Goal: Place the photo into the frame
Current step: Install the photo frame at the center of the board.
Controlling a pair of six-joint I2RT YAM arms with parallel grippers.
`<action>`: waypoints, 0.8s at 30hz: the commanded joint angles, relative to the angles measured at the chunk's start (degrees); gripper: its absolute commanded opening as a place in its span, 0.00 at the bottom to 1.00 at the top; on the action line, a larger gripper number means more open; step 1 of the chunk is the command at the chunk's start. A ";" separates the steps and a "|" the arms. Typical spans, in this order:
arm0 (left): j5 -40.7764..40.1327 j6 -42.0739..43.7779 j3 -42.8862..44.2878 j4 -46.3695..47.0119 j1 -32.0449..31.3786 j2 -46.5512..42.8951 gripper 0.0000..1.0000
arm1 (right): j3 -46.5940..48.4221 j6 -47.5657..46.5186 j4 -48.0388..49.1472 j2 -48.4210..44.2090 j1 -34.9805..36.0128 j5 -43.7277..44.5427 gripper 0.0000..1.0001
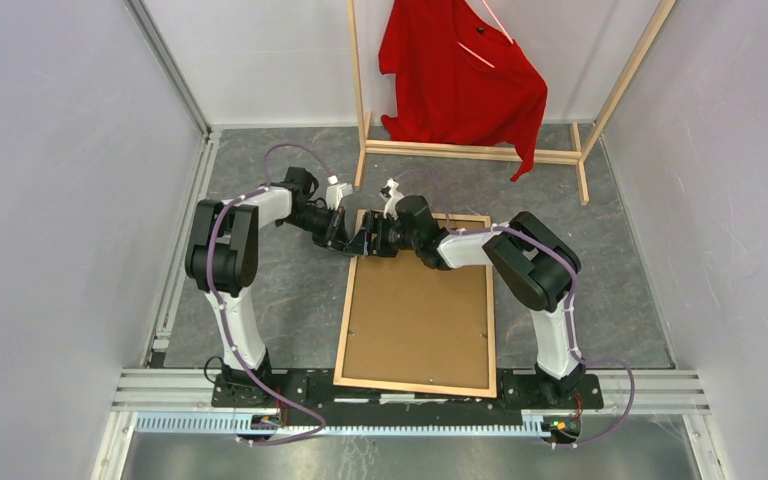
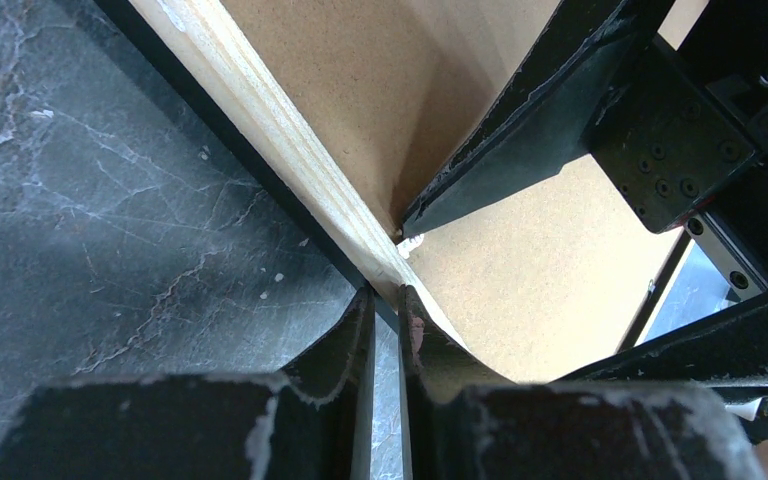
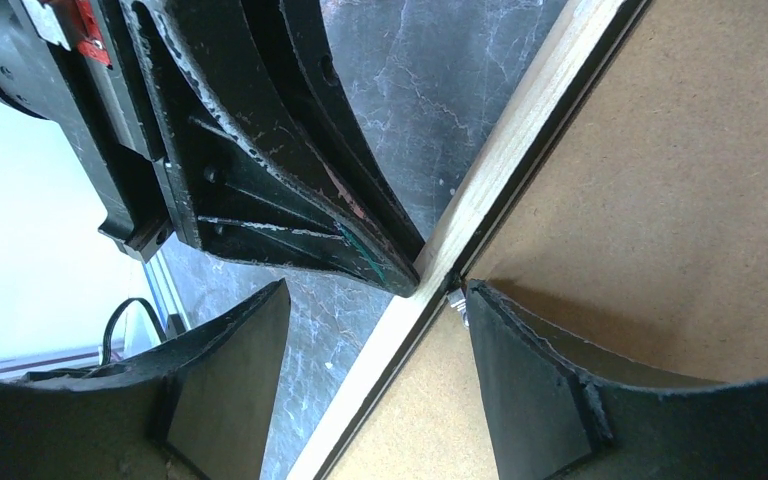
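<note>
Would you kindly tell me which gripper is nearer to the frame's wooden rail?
Left. The left gripper rests its fingertips against the left rail of the frame near its far corner. The right gripper is open, straddling that rail with one finger on each side.

This looks like a robot lab. Plain white walls [image 1: 60, 180] box in a small booth. A left arm [image 1: 225, 260] and a right arm [image 1: 540, 270] are bolted to a metal rail [image 1: 160, 385] by a grey counter [image 1: 280, 290]. A wooden rack [image 1: 460, 150] holds a red shirt [image 1: 455, 80].
</note>
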 commanded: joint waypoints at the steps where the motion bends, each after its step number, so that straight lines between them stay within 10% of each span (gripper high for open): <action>1: -3.22 2.42 -1.63 0.25 -1.16 0.35 0.14 | 1.25 0.29 0.44 1.62 0.63 -1.39 0.72; 24: -2.97 3.28 -1.50 -0.63 -1.16 0.08 0.13 | 4.17 -1.94 -1.97 1.97 0.65 -3.67 0.71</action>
